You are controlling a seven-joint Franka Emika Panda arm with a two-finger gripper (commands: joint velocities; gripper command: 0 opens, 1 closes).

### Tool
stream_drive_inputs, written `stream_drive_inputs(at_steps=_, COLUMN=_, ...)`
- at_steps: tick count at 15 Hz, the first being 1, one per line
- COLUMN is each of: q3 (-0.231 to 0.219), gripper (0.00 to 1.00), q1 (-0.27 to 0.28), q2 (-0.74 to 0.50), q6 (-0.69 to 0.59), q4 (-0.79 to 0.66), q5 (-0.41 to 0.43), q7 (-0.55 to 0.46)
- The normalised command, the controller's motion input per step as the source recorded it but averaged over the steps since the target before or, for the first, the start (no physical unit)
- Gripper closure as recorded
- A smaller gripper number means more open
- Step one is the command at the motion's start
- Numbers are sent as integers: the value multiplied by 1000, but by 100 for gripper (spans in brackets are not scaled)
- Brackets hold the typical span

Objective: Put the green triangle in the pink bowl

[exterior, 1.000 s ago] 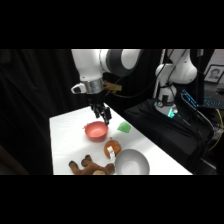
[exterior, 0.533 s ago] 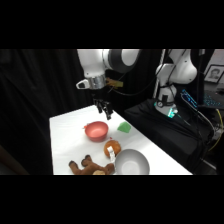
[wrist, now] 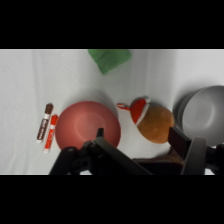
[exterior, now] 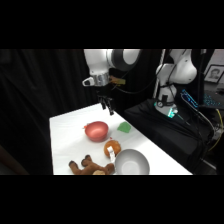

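Note:
The green triangle (exterior: 124,128) lies on the white table, right of the pink bowl (exterior: 96,130) and apart from it. My gripper (exterior: 106,106) hangs above the table behind the bowl, holding nothing. In the wrist view the pink bowl (wrist: 87,125) sits just above my left finger, and the green triangle (wrist: 109,59) is at the top edge, partly cut off. The gripper (wrist: 141,142) is open, its two fingers spread wide at the bottom of that view.
A grey-white bowl (exterior: 132,163) stands at the front right. An orange-brown toy (exterior: 111,147) lies between the two bowls, and a brown plush animal (exterior: 90,166) lies at the front edge. A brown-and-white marker and a red-and-white marker (wrist: 45,127) lie beside the pink bowl.
My gripper has drifted a little to the right and back above the table. The objects have not moved.

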Motion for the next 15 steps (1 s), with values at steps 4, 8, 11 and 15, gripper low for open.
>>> stream_drive_inputs(at_steps=4, q3=-46, gripper=0, q1=-55, q2=-272, q6=190, q4=-303, q5=51, q7=-162)
stream_drive_inputs(at_steps=8, q3=-43, gripper=0, q1=-51, q2=-292, q6=216, q4=-341, q5=63, q7=-150)
stream_drive_inputs(at_steps=11, q3=-45, gripper=0, q1=-51, q2=-295, q6=219, q4=-353, q5=72, q7=-146)
stream_drive_inputs(at_steps=15, q3=-35, gripper=0, q1=-35, q2=-285, q6=216, q4=-345, q5=76, q7=-131)
